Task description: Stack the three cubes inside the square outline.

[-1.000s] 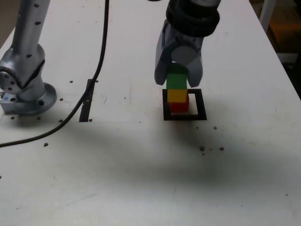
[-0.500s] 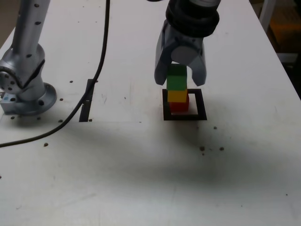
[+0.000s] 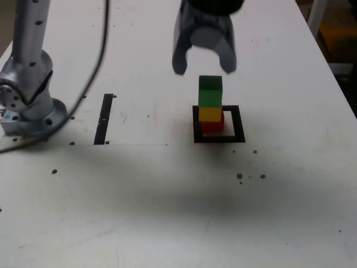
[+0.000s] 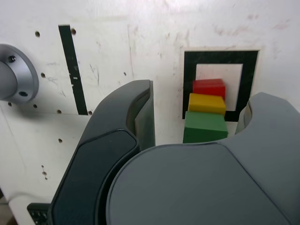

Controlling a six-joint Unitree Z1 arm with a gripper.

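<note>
The near part of the white bench lies in a soft shadow and carries a few small dark specks. Further back, the square outline of black tape is fixed flat to the bench, and inside it, towards the exterior view's left side of its white centre, stand the three cubes in one column: the red cube at the bottom on the bench, the yellow cube resting on it, and the green cube on top. The column is roughly upright, each block a little offset from the one beneath. On the exterior view's left, well apart from the square, lies a straight black tape strip, and beyond that the arm's grey metal base is bolted to the bench, with a dark cable trailing past it. Above and behind the stack hangs the pincer, its two grey fingers spread wide and pointing down, holding nothing and clear of the green cube. The wrist view looks down between those spread fingers onto the green cube, with the yellow cube and the red cube showing beyond it inside the square outline.
</note>
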